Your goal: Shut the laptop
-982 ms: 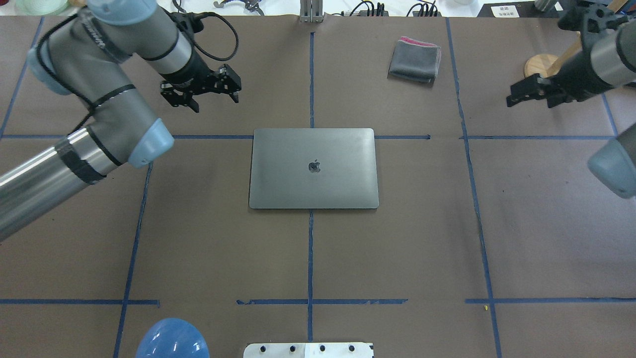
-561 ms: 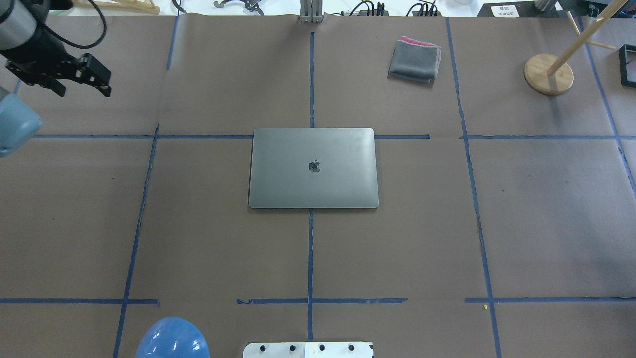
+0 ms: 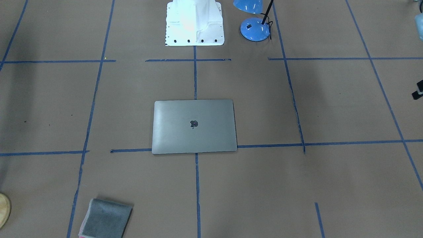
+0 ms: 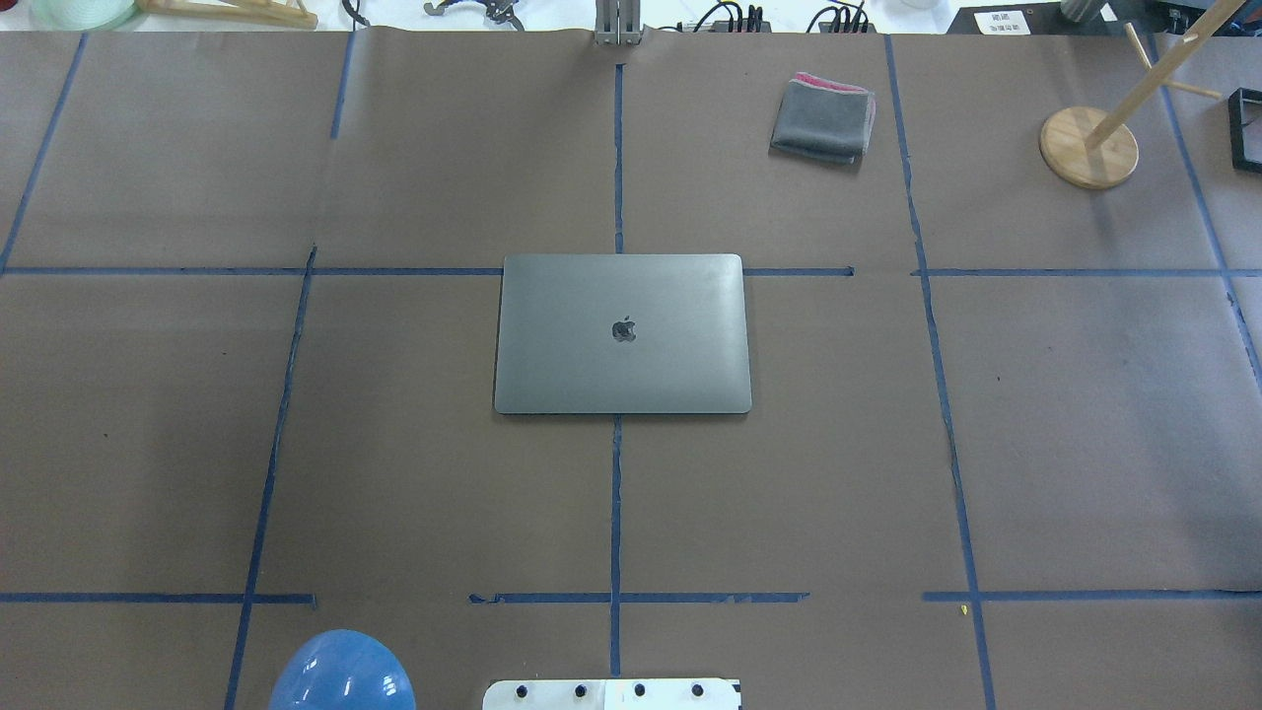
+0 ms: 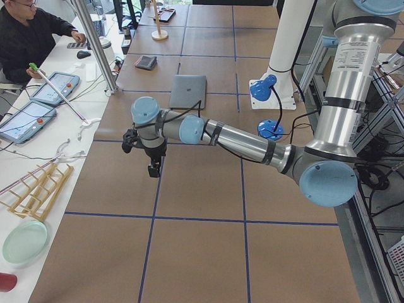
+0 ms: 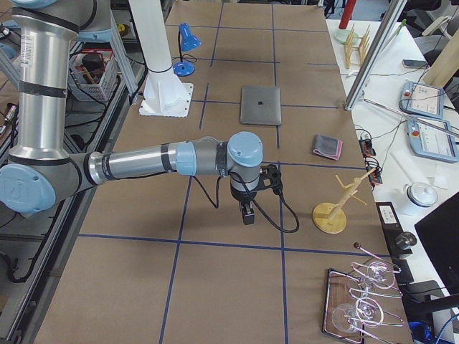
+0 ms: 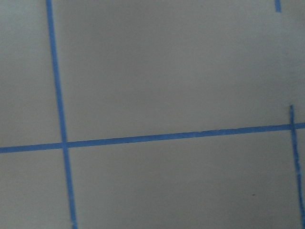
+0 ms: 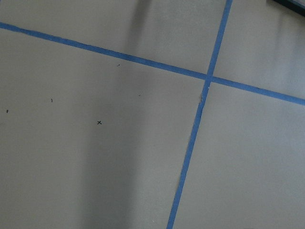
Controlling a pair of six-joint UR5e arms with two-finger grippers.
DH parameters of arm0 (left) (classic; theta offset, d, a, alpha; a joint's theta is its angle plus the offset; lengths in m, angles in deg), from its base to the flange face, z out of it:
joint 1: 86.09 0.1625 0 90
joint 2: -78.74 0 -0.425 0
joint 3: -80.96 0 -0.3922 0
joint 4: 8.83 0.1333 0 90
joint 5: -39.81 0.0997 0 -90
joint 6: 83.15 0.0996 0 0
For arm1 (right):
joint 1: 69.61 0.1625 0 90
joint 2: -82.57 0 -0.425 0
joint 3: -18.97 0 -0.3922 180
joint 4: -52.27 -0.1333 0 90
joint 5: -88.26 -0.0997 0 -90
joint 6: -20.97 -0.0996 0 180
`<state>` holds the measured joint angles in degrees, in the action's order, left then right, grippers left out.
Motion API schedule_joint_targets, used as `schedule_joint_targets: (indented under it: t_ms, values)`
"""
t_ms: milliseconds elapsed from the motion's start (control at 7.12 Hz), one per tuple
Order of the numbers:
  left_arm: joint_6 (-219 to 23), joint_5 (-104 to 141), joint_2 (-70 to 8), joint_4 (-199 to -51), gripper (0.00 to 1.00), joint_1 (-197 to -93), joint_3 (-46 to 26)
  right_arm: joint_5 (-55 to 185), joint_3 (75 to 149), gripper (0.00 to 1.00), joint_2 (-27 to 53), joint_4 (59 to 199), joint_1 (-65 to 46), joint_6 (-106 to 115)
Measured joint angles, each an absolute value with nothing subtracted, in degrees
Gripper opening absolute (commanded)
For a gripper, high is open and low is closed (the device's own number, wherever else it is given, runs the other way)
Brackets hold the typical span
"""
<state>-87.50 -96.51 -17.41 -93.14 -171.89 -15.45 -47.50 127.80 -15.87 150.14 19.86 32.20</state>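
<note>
As it lies shut, the laptop [image 4: 670, 340] looks matte

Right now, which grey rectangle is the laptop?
The central laptop with the dark logo on its lid; the smaller folded cloth shows a pink edge.

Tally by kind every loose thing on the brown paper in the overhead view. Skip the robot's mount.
laptop: 1
folded cloth: 1
wooden stand: 1
blue lamp: 1
black frame, cut off at the view's edge: 1
Total: 5
</note>
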Motion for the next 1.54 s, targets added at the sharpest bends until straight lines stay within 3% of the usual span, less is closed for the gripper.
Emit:
schedule_joint_targets:
  t_ms: [561,1544]
  values:
    - [-77.0,-96.6,-13.4,-93.6,1.0,-179.0,-7.0,-48.0,124.0,1.0,-16.6,150.0,20.3,28.9]
    - [-80.9,-96.2,-10.9,-93.2,1.0,-178.9,-10.8,-48.5,122.3,1.0,-16.8,150.6,21.1,25.1]
